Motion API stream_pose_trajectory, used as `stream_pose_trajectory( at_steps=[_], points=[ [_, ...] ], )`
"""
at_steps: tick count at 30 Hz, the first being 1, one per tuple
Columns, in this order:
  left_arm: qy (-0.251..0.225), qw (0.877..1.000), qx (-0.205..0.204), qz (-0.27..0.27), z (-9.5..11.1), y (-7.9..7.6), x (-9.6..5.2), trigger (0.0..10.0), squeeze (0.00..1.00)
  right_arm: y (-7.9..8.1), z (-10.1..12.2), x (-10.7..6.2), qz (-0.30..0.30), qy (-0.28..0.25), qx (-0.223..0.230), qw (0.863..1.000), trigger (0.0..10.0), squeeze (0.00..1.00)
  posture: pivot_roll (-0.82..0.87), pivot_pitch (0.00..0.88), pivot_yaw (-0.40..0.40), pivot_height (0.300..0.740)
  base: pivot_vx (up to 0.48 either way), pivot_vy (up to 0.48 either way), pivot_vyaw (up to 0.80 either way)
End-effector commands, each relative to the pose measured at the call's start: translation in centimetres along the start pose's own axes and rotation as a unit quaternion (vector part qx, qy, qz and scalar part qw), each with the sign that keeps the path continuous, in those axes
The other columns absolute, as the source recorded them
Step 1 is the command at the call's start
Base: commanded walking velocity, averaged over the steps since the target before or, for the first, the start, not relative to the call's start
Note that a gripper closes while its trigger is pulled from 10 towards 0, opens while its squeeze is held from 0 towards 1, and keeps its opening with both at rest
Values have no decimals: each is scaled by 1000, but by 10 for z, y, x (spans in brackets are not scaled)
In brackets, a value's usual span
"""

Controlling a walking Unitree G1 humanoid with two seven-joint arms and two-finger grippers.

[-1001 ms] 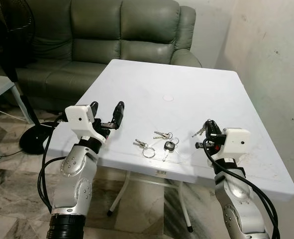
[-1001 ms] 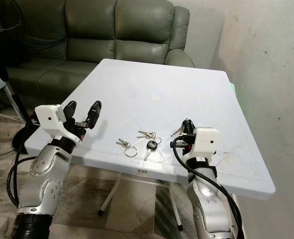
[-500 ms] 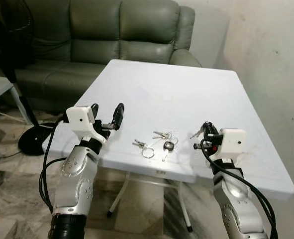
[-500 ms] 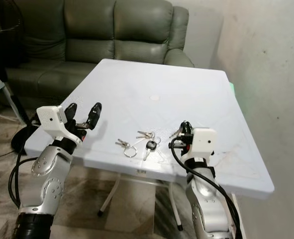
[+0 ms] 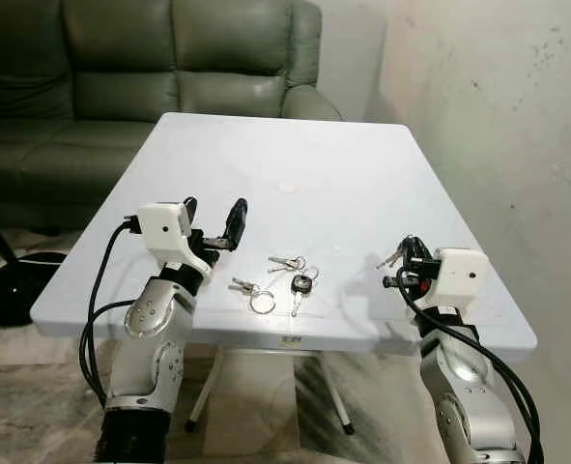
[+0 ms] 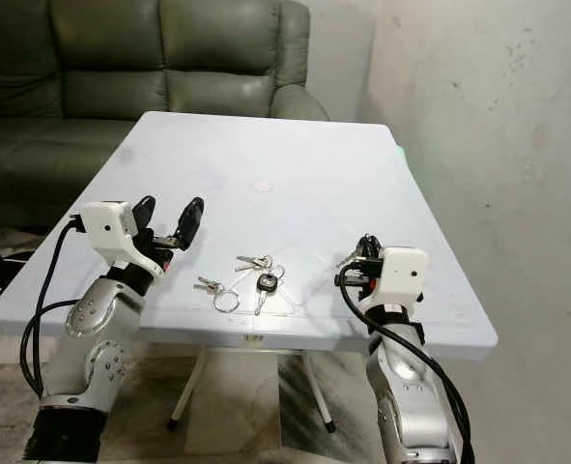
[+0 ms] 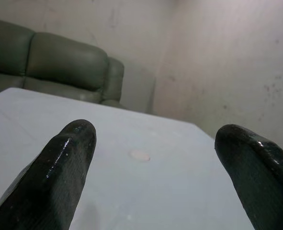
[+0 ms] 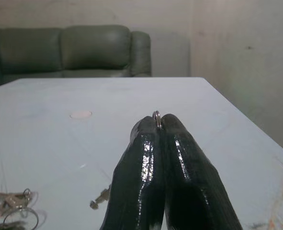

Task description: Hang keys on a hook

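Observation:
My right gripper (image 5: pixel 405 253) is shut on the ring of a small bunch of keys (image 5: pixel 392 258), held above the white table (image 5: pixel 285 155) near its front right edge. In the right wrist view the ring (image 8: pixel 156 117) pokes out between the closed fingertips and a key (image 8: pixel 99 198) dangles below. Three more key sets lie on the table near the front: a ring with keys (image 5: pixel 256 294), a black-headed car key (image 5: pixel 299 287) and a silver bunch (image 5: pixel 287 263). My left gripper (image 5: pixel 214 220) is open above the table's front left, with nothing between its fingers (image 7: pixel 60 167).
A dark green sofa (image 5: pixel 150 68) stands behind the table. A plain wall (image 5: pixel 488 116) runs along the right side. A black fan base (image 5: pixel 5 285) sits on the tiled floor to the left. A round plug (image 5: pixel 287 188) marks the table's centre.
The camera has shifted, so the whole scene sits further left in view. Both grippers have moved and turned a little; the right one still holds its keys.

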State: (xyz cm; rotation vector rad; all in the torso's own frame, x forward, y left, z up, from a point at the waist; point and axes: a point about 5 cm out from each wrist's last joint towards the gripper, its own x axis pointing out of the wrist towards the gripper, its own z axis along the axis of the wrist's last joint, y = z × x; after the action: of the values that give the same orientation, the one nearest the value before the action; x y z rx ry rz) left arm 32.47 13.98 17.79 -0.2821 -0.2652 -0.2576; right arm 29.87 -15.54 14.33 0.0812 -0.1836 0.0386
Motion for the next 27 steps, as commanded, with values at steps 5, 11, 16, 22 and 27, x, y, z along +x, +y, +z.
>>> stream_pose_trajectory(
  at_steps=[5, 11, 16, 22, 27],
  points=[
    [-6, 1000, -14, -8, 1, -7, 4, 10000, 0, -8, 1, 1, -9, 5, -11, 1000, 10000, 0, -5, 0, -38, 740, 0, 0, -756],
    [-8, 1000, -16, -1, 1, -5, 4, 10000, 0, -8, 1, 2, -8, 6, -12, 1000, 10000, 0, -5, 0, -44, 740, 0, 0, -756],
    [-12, 1000, -17, 2, 1, -4, 2, 10000, 0, -8, 1, 1, -7, 8, -12, 1000, 10000, 0, -5, 0, -47, 740, 0, -192, -756],
    [-14, 1000, -23, 5, 1, -4, 3, 10000, 0, -8, 1, 1, -8, 8, -13, 1000, 10000, 0, -4, 0, -49, 740, 0, -80, -755],
    [-10, 1000, -17, 8, 0, -3, 2, 10000, 0, -7, 1, 1, -8, 10, -13, 1000, 10000, 0, -5, 0, -50, 740, 0, 0, -756]
  ],
)
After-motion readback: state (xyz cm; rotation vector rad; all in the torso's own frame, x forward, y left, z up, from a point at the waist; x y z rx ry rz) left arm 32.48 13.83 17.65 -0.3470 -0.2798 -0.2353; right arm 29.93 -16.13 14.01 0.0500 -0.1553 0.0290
